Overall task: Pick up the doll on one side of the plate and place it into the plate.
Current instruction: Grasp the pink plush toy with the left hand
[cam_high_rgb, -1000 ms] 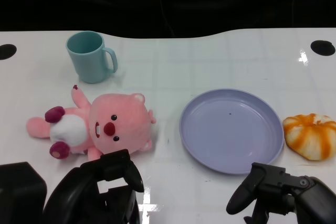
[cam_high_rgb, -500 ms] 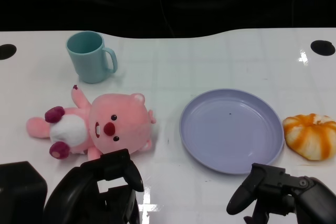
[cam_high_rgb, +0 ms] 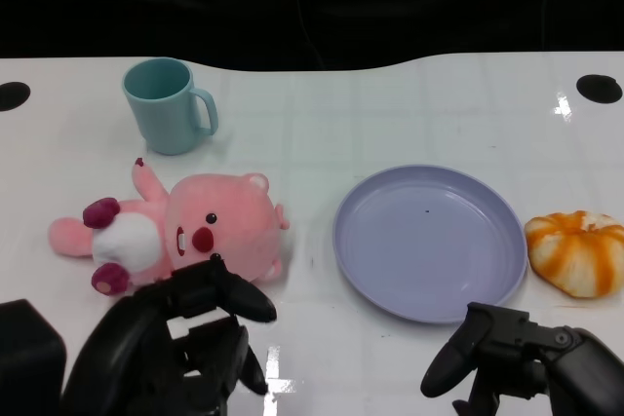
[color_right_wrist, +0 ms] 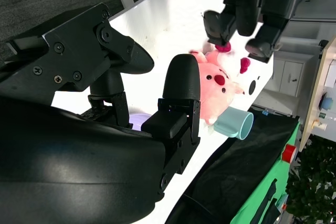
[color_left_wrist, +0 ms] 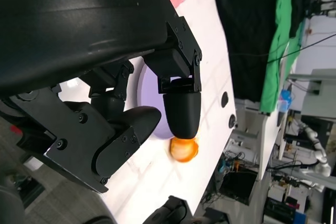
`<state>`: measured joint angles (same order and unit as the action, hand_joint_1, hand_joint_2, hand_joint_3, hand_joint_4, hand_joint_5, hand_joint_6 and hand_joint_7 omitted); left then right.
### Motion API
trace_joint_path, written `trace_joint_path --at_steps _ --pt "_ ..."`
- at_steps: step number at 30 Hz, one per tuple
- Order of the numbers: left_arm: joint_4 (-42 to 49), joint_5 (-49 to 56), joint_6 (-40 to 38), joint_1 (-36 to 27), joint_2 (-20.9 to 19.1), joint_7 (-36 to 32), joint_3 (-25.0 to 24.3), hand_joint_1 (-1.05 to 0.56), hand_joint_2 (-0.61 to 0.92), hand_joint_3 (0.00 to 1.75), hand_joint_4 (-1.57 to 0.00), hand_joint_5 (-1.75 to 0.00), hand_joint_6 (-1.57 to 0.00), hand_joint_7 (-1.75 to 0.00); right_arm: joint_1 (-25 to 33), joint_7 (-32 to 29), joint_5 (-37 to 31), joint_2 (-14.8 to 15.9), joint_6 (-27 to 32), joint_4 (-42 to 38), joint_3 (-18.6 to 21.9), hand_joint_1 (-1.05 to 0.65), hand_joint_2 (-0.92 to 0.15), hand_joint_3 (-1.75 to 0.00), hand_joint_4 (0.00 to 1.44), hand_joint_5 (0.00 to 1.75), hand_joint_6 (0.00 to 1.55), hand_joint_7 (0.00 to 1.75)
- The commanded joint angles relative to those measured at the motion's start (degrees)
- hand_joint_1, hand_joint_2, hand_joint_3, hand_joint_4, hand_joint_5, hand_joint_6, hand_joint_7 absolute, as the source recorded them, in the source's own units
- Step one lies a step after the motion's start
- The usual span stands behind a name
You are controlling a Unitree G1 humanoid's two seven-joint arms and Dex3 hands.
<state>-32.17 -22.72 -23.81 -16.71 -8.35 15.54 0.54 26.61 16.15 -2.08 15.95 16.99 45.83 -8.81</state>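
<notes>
White table (cam_high_rgb: 390,114) is carrying everything, widest of all. Lavender plate (cam_high_rgb: 429,241) is sitting right of centre with nothing in it. Left of the plate, well apart from it, the pink doll (cam_high_rgb: 185,236) is lying on its back, head toward the plate. The left hand (cam_high_rgb: 180,343) is hovering just at the doll's near side, fingers spread and holding nothing. The right hand (cam_high_rgb: 517,362) is waiting below the plate's near rim, fingers apart and gripping nothing. A teal mug (cam_high_rgb: 168,105) is standing upright beyond the doll. An orange-and-white pumpkin toy (cam_high_rgb: 577,251) is resting just beside the plate's right edge.
</notes>
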Motion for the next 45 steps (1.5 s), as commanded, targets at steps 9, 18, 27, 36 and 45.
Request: trace_joint_path --at_steps 9,18,27,36,45 --pt "2.68 3.62 10.66 0.99 -2.09 1.83 -3.83 -0.38 0.9 0.2 -0.43 -0.99 -0.61 -0.26 -0.36 -0.57 -0.51 -0.05 -0.88 0.02 -1.03 -0.07 -0.55 -1.04 0.62 1.61 0.58 1.25" --pt "4.15 9.84 18.4 2.31 -6.02 2.7 -5.2 -0.6 0.92 0.11 -0.21 -0.74 -0.41 -0.07 -0.37 -1.33 -1.5 -0.03 -0.73 0.7 -2.17 -0.07 -0.55 -1.05 0.61 1.6 0.58 1.24" --pt "3.25 23.49 22.68 6.4 -11.5 0.54 -7.09 -0.62 0.92 0.08 -0.06 -0.68 -0.33 -0.01 -0.51 -1.35 -1.29 -0.04 -0.37 0.85 -2.17 -0.07 -0.54 -1.06 0.62 1.6 0.59 1.24" --pt "2.35 37.02 18.59 11.72 -17.9 1.25 -6.71 -0.61 0.92 0.03 0.0 -0.58 -0.3 0.0 -0.35 -1.49 -1.34 -0.06 -0.2 1.08 -2.11 -0.07 -0.54 -1.06 0.62 1.6 0.59 1.24" --pt "7.23 49.41 18.5 17.64 -24.29 3.38 -2.12 -0.62 0.91 0.02 -0.01 -0.48 -0.31 -0.02 -0.19 -1.78 -1.89 -0.17 -0.28 1.29 -2.65 -0.07 -0.54 -1.05 0.62 1.6 0.59 1.23"
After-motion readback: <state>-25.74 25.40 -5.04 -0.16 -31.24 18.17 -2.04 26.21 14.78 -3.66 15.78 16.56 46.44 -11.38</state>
